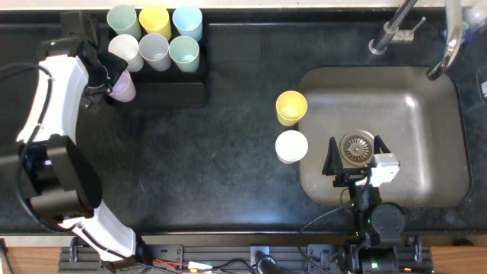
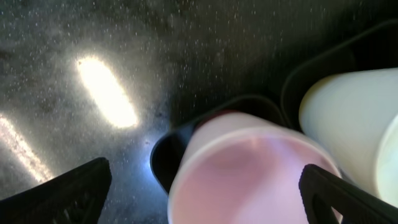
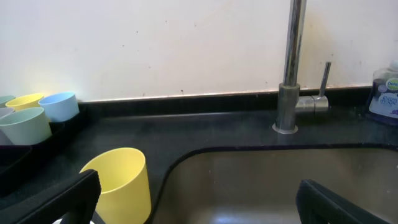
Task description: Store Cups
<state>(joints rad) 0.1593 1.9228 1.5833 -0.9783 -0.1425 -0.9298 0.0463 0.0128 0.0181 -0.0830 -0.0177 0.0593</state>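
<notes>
A black cup rack (image 1: 179, 90) stands at the counter's back left and holds several cups: green, yellow and blue at the back, white, grey and green in front. A pink cup (image 1: 123, 88) leans in the rack's front left slot (image 2: 163, 159), beside the white cup (image 2: 356, 118). My left gripper (image 1: 106, 76) hangs over the pink cup (image 2: 249, 171), open, with its fingers (image 2: 65, 196) wide on either side. On the counter by the sink stand a loose yellow cup (image 1: 291, 107) and a white cup (image 1: 291, 146). My right gripper (image 1: 354, 156) is open over the sink, with the yellow cup (image 3: 121, 180) beside it.
The steel sink (image 1: 426, 99) takes up the right side, with its faucet (image 3: 289, 74) at the back edge. A soap bottle (image 3: 384, 93) stands at the far right. Dark counter (image 1: 228, 167) lies between the rack and the sink.
</notes>
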